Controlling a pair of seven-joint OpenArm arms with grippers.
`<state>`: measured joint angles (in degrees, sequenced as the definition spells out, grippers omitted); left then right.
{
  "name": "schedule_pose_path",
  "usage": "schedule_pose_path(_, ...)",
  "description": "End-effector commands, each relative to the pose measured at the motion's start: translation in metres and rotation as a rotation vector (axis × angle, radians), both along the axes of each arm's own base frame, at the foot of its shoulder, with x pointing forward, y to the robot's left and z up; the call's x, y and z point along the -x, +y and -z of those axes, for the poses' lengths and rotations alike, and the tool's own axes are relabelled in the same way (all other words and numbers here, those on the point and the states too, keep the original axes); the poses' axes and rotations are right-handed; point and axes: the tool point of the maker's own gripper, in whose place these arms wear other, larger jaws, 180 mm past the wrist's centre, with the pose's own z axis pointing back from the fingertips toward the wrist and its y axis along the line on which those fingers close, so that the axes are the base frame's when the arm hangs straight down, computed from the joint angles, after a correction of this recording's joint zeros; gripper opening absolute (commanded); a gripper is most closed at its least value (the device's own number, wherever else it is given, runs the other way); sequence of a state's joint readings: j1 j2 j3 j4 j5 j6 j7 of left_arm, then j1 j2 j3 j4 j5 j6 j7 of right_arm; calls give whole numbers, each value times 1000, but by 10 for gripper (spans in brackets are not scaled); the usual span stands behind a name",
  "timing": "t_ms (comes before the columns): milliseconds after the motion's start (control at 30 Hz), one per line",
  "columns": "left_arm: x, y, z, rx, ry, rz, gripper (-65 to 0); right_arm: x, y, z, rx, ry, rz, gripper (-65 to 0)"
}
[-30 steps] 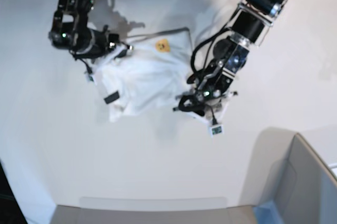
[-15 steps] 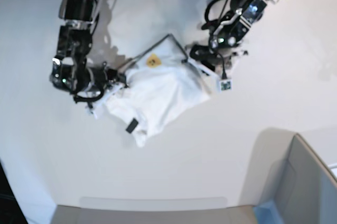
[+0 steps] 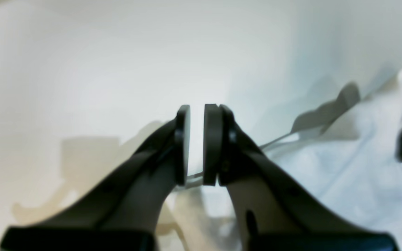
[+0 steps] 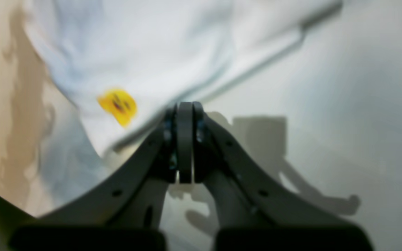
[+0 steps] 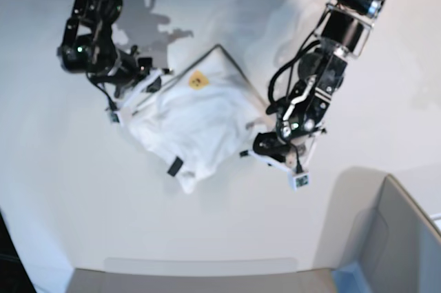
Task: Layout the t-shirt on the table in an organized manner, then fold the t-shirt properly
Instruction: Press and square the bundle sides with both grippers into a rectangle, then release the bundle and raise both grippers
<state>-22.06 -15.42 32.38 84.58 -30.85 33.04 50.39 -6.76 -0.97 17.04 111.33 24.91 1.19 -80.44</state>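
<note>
Two grippers flank the crumpled t-shirt (image 5: 200, 117) on the table (image 5: 83, 196): right gripper (image 5: 148, 81) shut on nothing above its hem, left gripper (image 5: 256, 143) slightly parted, holding nothing visible.

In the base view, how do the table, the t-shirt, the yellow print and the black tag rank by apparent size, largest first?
1. The table.
2. The t-shirt.
3 and 4. The yellow print and the black tag look about alike, so I do not rank them.
</note>
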Motion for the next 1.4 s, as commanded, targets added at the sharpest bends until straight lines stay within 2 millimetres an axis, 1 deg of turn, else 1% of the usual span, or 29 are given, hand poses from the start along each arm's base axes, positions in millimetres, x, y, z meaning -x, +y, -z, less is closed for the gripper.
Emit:
schedule_pose_path(0,-13,4,-12,-25,-49,-8,-586,-4,-9,-6,3,-27,28,-650)
schedule_pose_path(67,-15,-2,-2,-49,-39,24,-586,2,-17,3,2,9,57,-650)
schedule_pose_path(133,-13,-4,10,-76,-19,53,-586,1,-20,10,0,32,65,-650)
schedule_pose_path(167,-11,-10,16,-82,-8,74,-586,-2,-23,14,6,45,60,-650)
schedule_pose_path(233,-5,-12,27,-91,20,87,-586,-10,-25,24,-1,77,60,-650)
schedule_pose_path(300,-1,-13,31,-89,32,88,-586,-21,-24,35,-22,119,64,-650)
schedule_pose_path(367,13,-15,41,-75,59,92,-586,-33,-22,41,-41,145,65,-650)
schedule_pose_path(433,25,-15,42,-67,58,104,-586,-47,-21,44,-56,139,73,-650)
schedule_pose_path(467,31,-13,43,-65,59,109,-586,-54,-16,45,-58,131,61,-650)
schedule_pose_path(533,51,-12,46,-55,66,124,-586,-66,-2,50,-54,126,25,-650)
schedule_pose_path(600,67,-10,46,-50,66,136,-586,-76,5,54,-27,129,13,-650)
schedule_pose_path(700,91,-10,48,-34,75,151,-586,-87,21,61,5,126,-12,-650)
schedule_pose_path(767,98,-4,43,-16,67,129,-586,-93,33,62,20,109,-50,-650)
schedule_pose_path(833,101,7,39,-2,57,84,-586,-95,43,61,30,88,-80,-650)
schedule_pose_path(867,99,17,37,1,50,51,-586,-96,47,59,29,77,-87,-650)
schedule_pose_path(933,89,43,27,5,19,-33,-586,-100,52,53,19,55,-84,-650)
schedule_pose_path(1000,79,72,14,12,-19,-125,-586,-105,44,39,9,10,-42,-650)
schedule_pose_path(1033,74,85,5,21,-46,-170,-586,-107,40,30,4,-18,-15,-650)
schedule_pose_path(1067,70,92,-8,40,-86,-206,-586,-106,35,22,-3,-42,12,-650)
schedule_pose_path(1100,66,98,-22,69,-130,-246,-586,-107,30,8,-8,-88,32,-650)
schedule_pose_path(1133,63,103,-39,97,-182,-280,-586,-107,19,-7,1,-142,57,-650)
schedule_pose_path(1167,61,103,-52,121,-220,-297,-586,-105,11,-19,8,-182,73,-650)
schedule_pose_path(1233,59,91,-78,171,-292,-289,-586,-99,-5,-44,31,-265,101,-650)
schedule_pose_path(1267,59,82,-85,193,-309,-272,-586,-95,-13,-51,46,-289,115,-650)
schedule_pose_path(1300,61,61,-84,224,-295,-229,-585,-89,-25,-56,67,-310,133,-650)
schedule_pose_path(1367,69,9,-68,268,-198,-94,-585,-78,-44,-58,98,-318,167,-650)
